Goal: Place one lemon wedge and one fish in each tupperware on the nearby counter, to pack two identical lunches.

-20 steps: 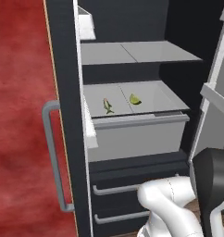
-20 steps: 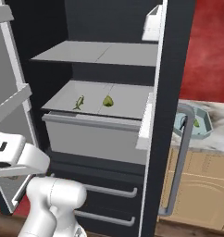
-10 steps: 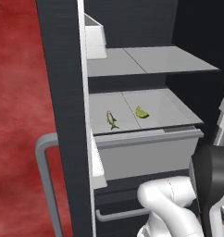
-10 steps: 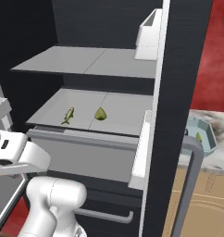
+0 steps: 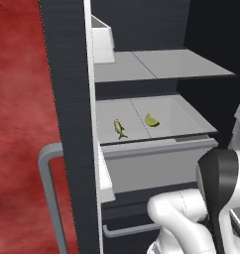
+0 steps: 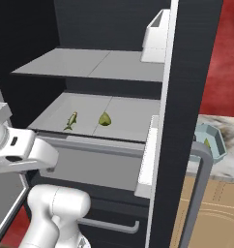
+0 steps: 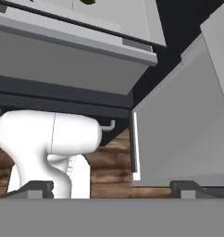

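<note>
Here, a small olive-green fish (image 5: 120,128) and a yellow-green lemon wedge (image 5: 151,120) are lying side by side on the lower grey shelf (image 5: 184,116) of an open dark fridge, the fish toward the door side and the wedge near it but apart. In the right base view the same fish (image 6: 71,120) is sitting left of the wedge (image 6: 105,119), both close to the shelf's front edge. A second grey shelf (image 6: 85,64) is hanging above them, and a white door bin (image 6: 156,43) is clinging to the inside of the open fridge door at that upper level. Below the lower shelf a pale grey drawer (image 5: 156,166) is jutting forward.

To the right of the door's edge, a pale blue octagonal tupperware tray (image 6: 212,142) is resting on the white-grey marbled stone desk (image 6: 225,162) over tan wooden cabinet fronts, with something small and yellow-green inside it that is too small to name.

The white arm is folding low before the fridge. In the hand view, the pincer (image 7: 112,189) is standing wide open, its two dark fingertips (image 7: 34,187) spread far apart and holding nothing, looking down at the front of the grey drawer and a wooden floor.
</note>
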{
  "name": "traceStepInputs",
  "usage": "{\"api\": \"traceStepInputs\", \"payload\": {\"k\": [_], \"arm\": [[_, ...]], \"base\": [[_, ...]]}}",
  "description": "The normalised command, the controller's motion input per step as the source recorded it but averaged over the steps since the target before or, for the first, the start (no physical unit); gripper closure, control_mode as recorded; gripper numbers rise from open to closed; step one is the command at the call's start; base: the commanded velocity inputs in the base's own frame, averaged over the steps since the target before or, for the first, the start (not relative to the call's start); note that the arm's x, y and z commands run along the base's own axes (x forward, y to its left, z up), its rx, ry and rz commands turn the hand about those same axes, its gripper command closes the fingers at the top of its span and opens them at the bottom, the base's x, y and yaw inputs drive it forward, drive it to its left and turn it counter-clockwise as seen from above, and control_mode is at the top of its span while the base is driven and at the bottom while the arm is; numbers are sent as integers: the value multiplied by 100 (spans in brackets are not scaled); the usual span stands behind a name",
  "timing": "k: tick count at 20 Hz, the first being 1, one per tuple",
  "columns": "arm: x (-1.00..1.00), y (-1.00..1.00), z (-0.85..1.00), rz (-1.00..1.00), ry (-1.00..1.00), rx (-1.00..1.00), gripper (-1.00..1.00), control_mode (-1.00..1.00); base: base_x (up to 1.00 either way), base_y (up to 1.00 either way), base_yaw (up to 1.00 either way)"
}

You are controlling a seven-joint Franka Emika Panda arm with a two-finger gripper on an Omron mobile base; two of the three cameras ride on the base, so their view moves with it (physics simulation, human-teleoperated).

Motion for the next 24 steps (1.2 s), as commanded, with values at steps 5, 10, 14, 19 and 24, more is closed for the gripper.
{"api": "traceStepInputs", "payload": {"k": [5,10,14,19,24], "arm": [[71,9,0,0,-24,0,-100,-100],[86,0,0,0,-21,6,-100,-100],[86,0,0,0,-9,20,-100,-100],[66,2,0,0,0,17,-100,-100],[48,1,-1,0,6,1,-100,-100]], "base": [[0,0,0],[0,0,0],[0,0,0],[0,0,0],[0,0,0]]}}
